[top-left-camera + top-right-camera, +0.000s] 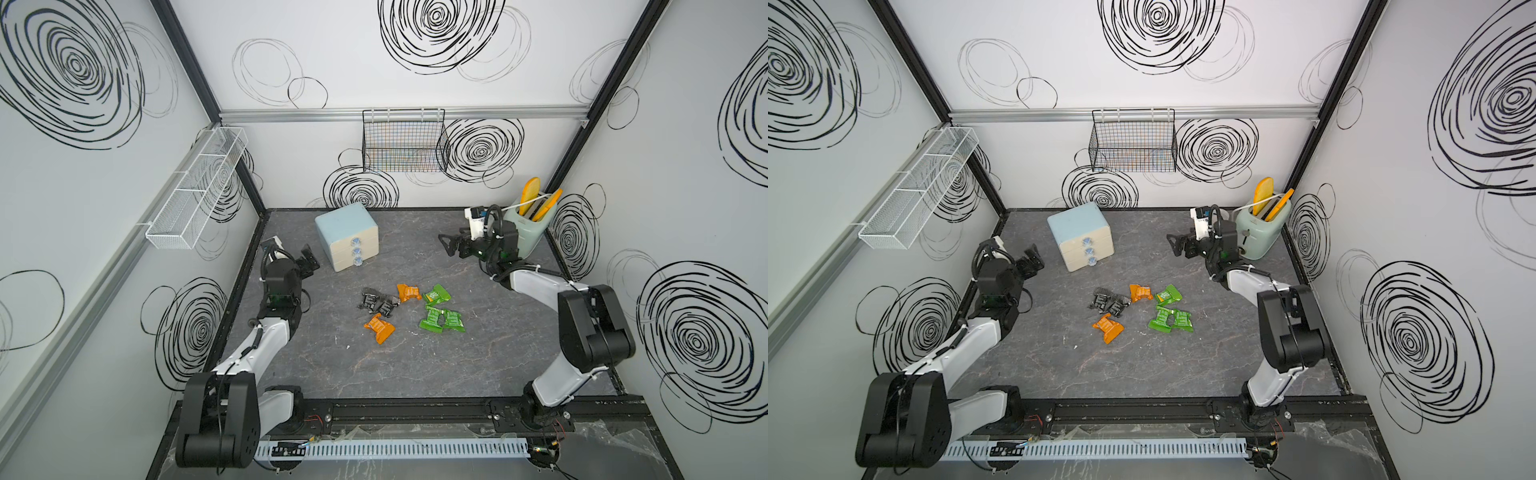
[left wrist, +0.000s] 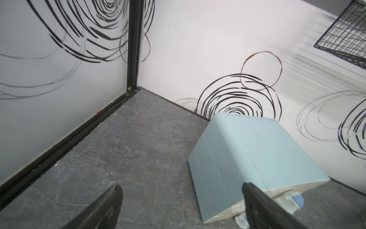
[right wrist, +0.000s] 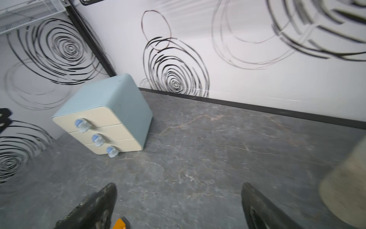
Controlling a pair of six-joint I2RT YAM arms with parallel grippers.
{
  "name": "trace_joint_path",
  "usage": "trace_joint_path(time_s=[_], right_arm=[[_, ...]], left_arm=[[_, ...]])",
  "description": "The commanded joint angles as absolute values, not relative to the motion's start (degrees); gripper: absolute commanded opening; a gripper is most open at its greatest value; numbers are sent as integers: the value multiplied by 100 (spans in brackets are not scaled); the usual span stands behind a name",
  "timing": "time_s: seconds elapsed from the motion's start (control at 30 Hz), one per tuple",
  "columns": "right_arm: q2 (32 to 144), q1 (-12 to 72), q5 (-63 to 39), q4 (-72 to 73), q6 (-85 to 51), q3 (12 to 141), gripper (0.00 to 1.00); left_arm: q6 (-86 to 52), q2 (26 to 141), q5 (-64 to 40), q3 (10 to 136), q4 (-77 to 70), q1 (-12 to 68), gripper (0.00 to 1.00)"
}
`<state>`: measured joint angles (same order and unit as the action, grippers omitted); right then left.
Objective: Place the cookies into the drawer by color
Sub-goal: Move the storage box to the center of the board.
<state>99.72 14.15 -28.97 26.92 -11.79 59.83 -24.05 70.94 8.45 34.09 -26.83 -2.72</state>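
Midway across the dark marbled table (image 1: 374,365), in both top views, I see the cookies (image 1: 1160,318) lying loose in one small cluster, none of them in a drawer. Two black packets (image 1: 377,302) touch each other on the cluster's left. An orange packet (image 1: 408,291) sits just beside them toward the far side, and a second orange packet (image 1: 380,328) lies nearer to me. On the right, one green packet (image 1: 436,295) lies just beyond a green pair (image 1: 442,320) that overlaps. Farther back and left of centre stands the pale-blue cabinet (image 1: 338,222), turned at an angle. Its three cream drawers (image 3: 118,133) are all pushed in, each with a clear bluish knob (image 3: 98,138). My left gripper (image 1: 309,259) hangs just beside the cabinet's left wall, jaws spread wide and holding nothing. Whether it touches that wall I cannot tell from the wrist view. My right gripper (image 1: 446,245) hovers at the far right, close to the mint-green toaster (image 1: 525,232). It points toward the cabinet but is well apart from it, jaws likewise spread and empty.
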Motion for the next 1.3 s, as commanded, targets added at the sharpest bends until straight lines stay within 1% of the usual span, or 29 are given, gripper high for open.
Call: trace_joint_path(time_s=[0.0, 0.13, 0.3, 0.5, 0.63, 0.77, 0.9, 1.0, 1.13, 1.27], right_arm=[[10506, 1659, -3651, 2488, -1659, 6615, 99], [11132, 1923, -3899, 2506, -1953, 7316, 99], [11781, 2180, -3927, 2320, -2203, 8111, 99], [12290, 2300, -3921, 2116, -2372, 8770, 100], [12520, 2338, -4085, 1934, -2418, 9091, 99], [12619, 2386, -4155, 1813, -2385, 9139, 97], [12675, 2443, -4167, 1698, -2287, 9068, 96], [12724, 2469, -4293, 1706, -2312, 9033, 91], [12744, 2529, -4353, 1636, -2294, 9010, 85], [12753, 2612, -4393, 1586, -2250, 8969, 81]], left_arm=[[-2833, 7577, -60, 4039, -2420, -515, 98], [-2872, 8314, -527, 4782, -2465, -650, 98], [-2754, 9410, -887, 5955, -2243, -722, 98], [-2476, 10522, -1191, 7260, -1899, -761, 98], [-2146, 11160, -1714, 8099, -1622, -765, 99], [-1898, 11720, -2033, 8923, -1156, -765, 92], [-1755, 12215, -2247, 9675, -621, -769, 77], [-1750, 12489, -2444, 10149, -202, -773, 69], [-1774, 12551, -2677, 10300, -1, -766, 60], [-1828, 12628, -2791, 10487, 202, -765, 54]])
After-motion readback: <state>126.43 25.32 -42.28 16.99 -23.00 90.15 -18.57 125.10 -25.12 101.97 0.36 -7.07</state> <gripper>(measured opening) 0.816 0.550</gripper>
